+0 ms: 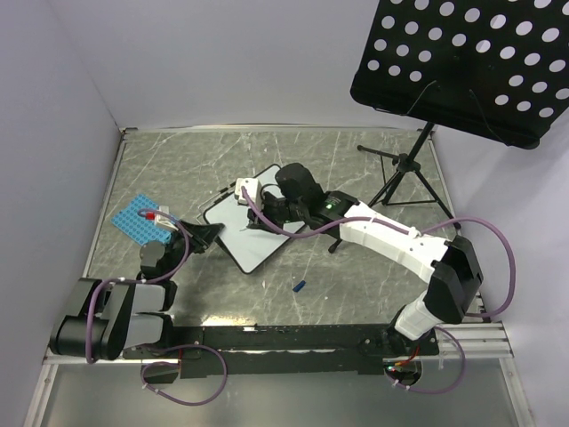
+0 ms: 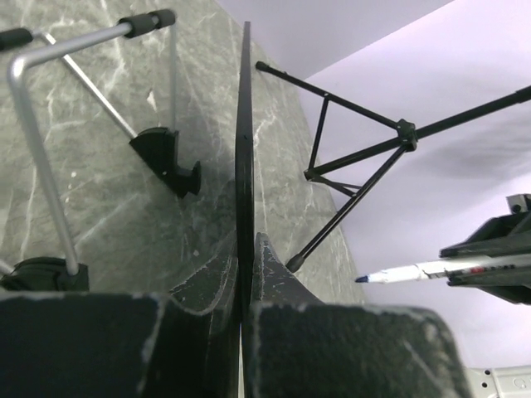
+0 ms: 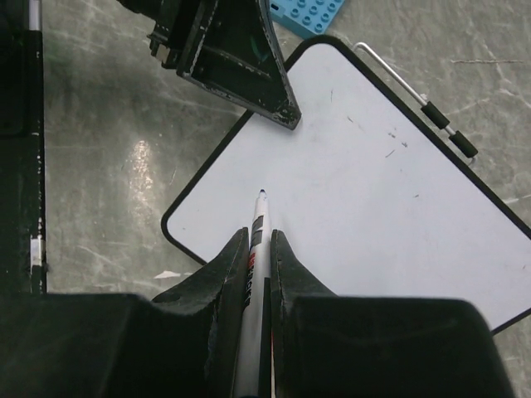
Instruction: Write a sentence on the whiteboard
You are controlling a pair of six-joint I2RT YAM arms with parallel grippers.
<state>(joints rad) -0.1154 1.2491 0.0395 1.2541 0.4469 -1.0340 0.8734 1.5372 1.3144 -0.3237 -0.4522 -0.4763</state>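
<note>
Marble table, whiteboard, marker label illegible

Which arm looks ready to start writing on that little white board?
Right. The right gripper clamps a white marker pen, tip aimed at the blank, black-framed white board. The left gripper is shut on the board's edge, apparently steadying it.

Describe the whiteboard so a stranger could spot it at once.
On the grey marbled table, look to the middle. The whiteboard is the white rectangle with a thin black frame and rounded corners; unlike the blue studded plate to its left, it is smooth.
</note>
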